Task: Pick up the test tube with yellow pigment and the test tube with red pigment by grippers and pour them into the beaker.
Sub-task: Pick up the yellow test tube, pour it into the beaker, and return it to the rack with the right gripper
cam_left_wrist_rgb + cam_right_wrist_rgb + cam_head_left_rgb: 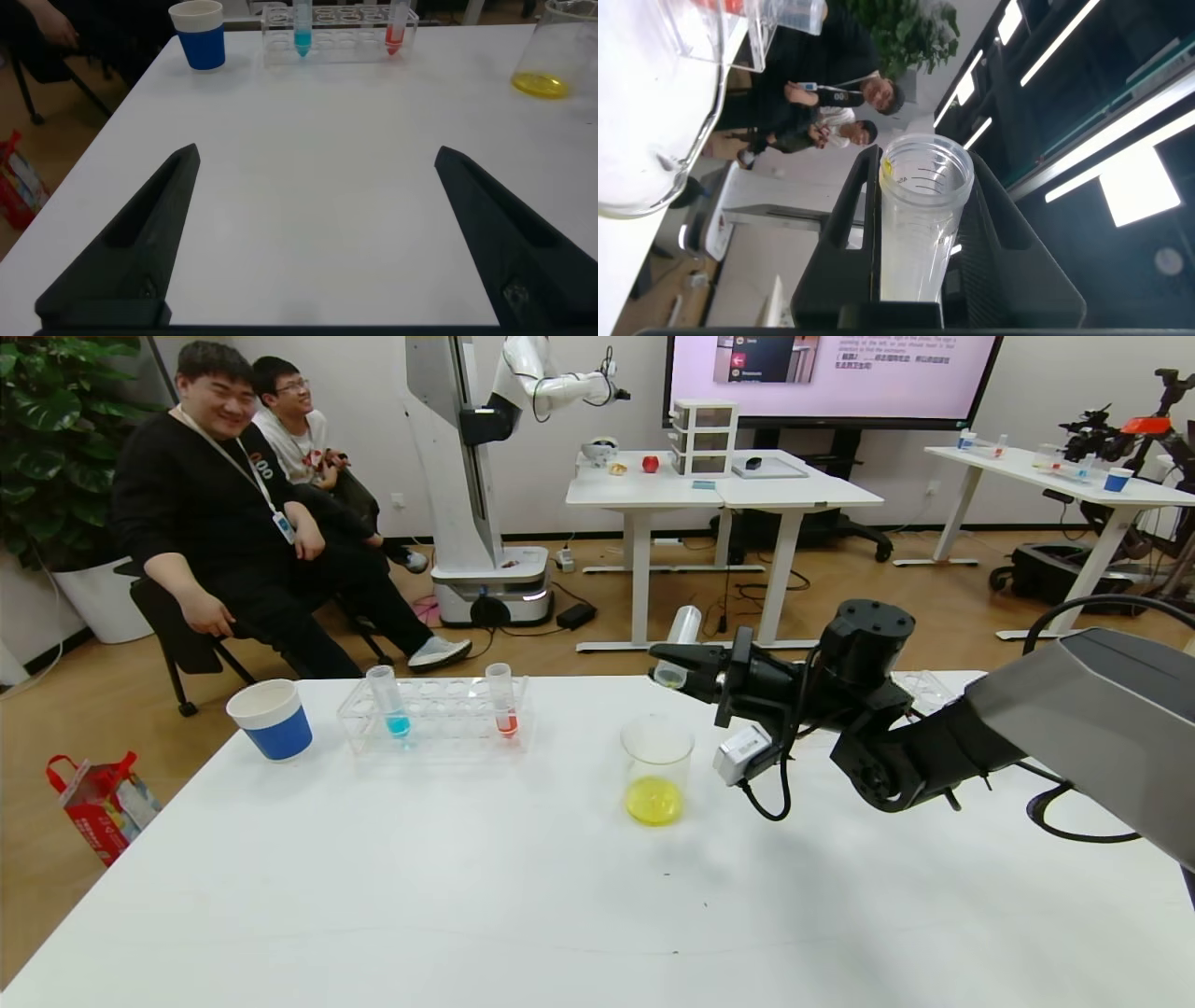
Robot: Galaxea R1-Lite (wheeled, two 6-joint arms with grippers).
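My right gripper [680, 665] is shut on the test tube with yellow pigment [680, 639], held tilted just above and behind the beaker [657, 770]. In the right wrist view the tube [920, 224] sits between the fingers [854, 215] and looks almost empty, with a yellow trace at its mouth. The beaker holds yellow liquid at its bottom and also shows in the left wrist view [551, 56]. The test tube with red pigment [504, 705] stands in the clear rack [439, 719]. My left gripper [318, 152] is open and empty, low over the near left of the table.
A tube with blue liquid [392, 705] stands in the rack's left part. A blue-and-white paper cup [271, 719] stands left of the rack. Two seated people [233, 504] are beyond the table's far left edge. A second clear rack stands behind my right arm.
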